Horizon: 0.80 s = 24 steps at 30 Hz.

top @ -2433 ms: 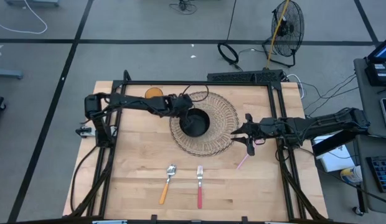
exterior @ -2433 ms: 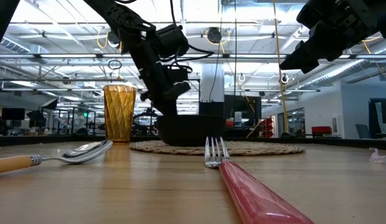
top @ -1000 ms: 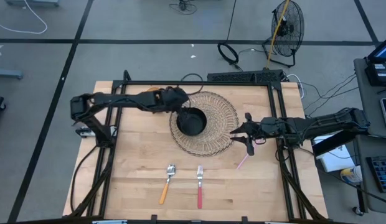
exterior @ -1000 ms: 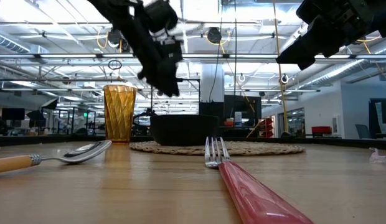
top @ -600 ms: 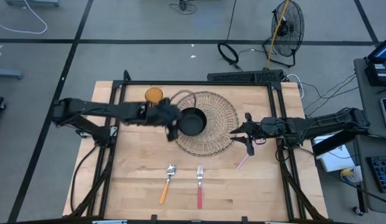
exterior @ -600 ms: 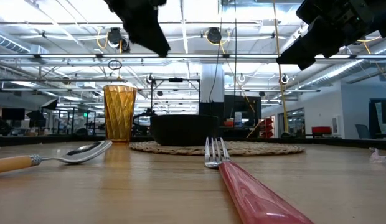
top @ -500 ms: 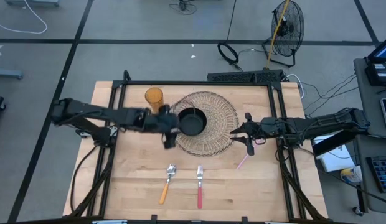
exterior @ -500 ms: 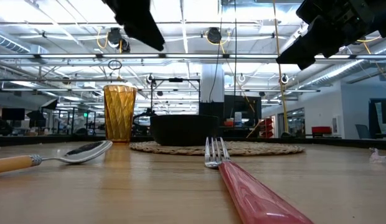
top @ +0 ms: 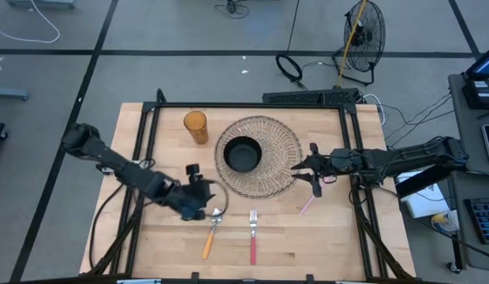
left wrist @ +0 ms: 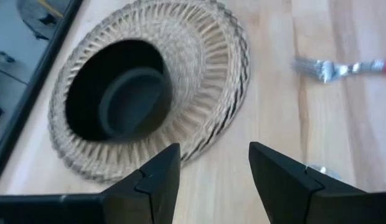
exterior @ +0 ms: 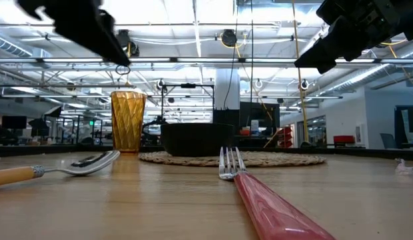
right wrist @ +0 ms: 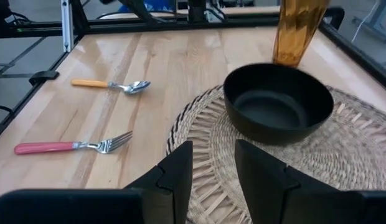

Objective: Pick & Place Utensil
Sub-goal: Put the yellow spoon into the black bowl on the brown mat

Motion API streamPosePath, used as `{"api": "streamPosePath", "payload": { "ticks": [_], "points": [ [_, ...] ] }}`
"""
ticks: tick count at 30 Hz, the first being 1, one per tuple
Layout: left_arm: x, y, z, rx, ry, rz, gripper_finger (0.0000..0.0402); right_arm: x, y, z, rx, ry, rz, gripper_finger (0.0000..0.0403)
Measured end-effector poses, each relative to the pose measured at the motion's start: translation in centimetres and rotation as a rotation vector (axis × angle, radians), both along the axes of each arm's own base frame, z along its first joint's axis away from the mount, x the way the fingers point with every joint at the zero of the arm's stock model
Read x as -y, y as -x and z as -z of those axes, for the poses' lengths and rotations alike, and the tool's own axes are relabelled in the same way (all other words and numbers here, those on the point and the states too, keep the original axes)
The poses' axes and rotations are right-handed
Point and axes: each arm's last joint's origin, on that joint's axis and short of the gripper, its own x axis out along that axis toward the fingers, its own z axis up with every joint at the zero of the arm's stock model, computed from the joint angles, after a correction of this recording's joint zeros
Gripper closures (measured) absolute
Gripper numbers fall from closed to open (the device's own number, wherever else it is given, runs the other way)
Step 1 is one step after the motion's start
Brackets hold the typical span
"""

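A spoon (top: 210, 233) with an orange handle and a fork (top: 252, 235) with a red handle lie flat on the wooden table near its near edge. A black bowl (top: 242, 154) stands on a round woven mat (top: 282, 150). My left gripper (top: 203, 199) hangs open above the table, just left of the spoon's bowl end (left wrist: 320, 170); nothing is between its fingers. My right gripper (top: 311, 170) waits open above the mat's right rim, also with nothing between its fingers.
An amber cup (top: 195, 126) stands at the far left of the mat. A thin pink thing (top: 307, 203) lies on the table near my right gripper. A black frame (top: 252, 106) borders the table. Bare wood lies between the fork and the pink thing.
My left gripper has swung away from the black bowl toward the table's near edge and a little left, ending beside the spoon's bowl end. It has opened. The bowl stays on the mat.
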Motion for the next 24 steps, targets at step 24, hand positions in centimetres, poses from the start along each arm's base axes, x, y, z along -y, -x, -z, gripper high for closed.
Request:
{"api": "streamPosePath", "payload": {
  "ticks": [24],
  "points": [
    [4.8, 6.4, 1.9, 0.180, 0.009, -0.023, 0.0204, -4.2, -5.2, 2.0, 0.192, 0.121, -0.445, 0.0287]
  ]
}}
